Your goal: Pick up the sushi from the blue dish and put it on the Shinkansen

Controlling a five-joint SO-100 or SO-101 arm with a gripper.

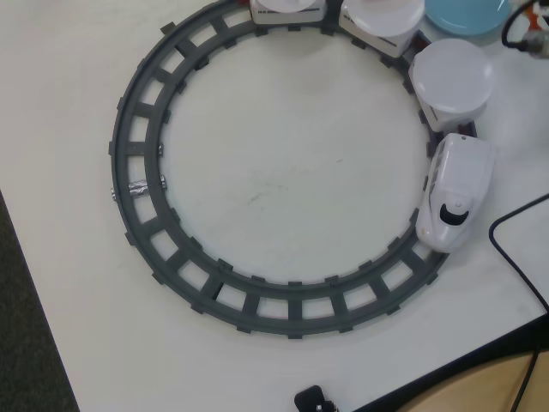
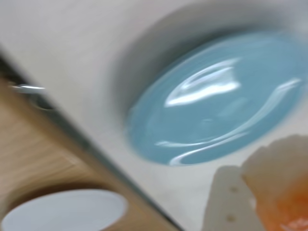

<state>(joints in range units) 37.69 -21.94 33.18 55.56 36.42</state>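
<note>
We see a white worktop [image 1: 274, 184] whose left and lower right edges run diagonally in the overhead view. On it lies a grey circular track [image 1: 137, 154], filling most of the surface, and the Shinkansen [image 1: 455, 184] sits on the track's right side. The blue dish [image 1: 467, 15] rests directly on the worktop at the top right, just outside the track; in the wrist view the dish [image 2: 216, 101] lies empty. A black cable [image 1: 515, 257] crosses the worktop's right edge.
</note>
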